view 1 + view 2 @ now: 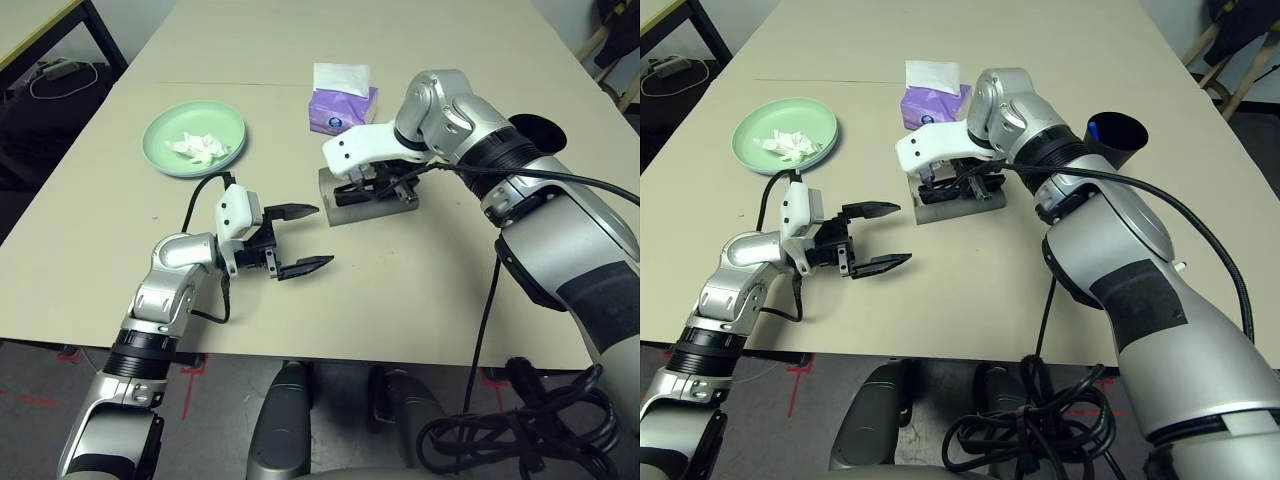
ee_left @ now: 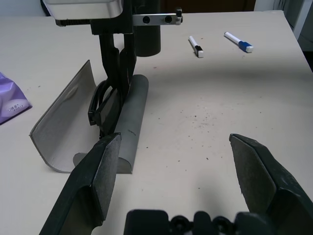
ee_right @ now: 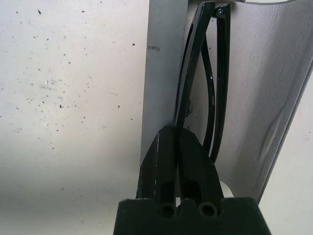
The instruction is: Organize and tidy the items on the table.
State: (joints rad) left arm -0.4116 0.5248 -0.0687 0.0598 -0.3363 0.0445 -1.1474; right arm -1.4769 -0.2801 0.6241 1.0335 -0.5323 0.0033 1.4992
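The grey glasses case (image 1: 345, 207) lies open in the middle of the table (image 1: 420, 290), its lid (image 2: 61, 122) swung back. Black sunglasses (image 2: 100, 105) sit folded inside it. My right gripper (image 3: 176, 131) reaches down into the case and is shut on the sunglasses' frame (image 3: 193, 58). My left gripper (image 1: 322, 236) hovers open and empty just above the table, a short way to the left of the case. A mint green plate (image 1: 160, 130) at the back left holds a crumpled white tissue (image 1: 203, 147). The black cup (image 1: 1118, 135) stands at the right with a blue cap showing inside.
A purple tissue box (image 1: 343, 105) stands just behind the case. To the right of the case lie a blue-capped white pen (image 2: 238, 41) and a black-capped one (image 2: 195, 46). A smaller table with black legs (image 1: 60, 25) is at the far left.
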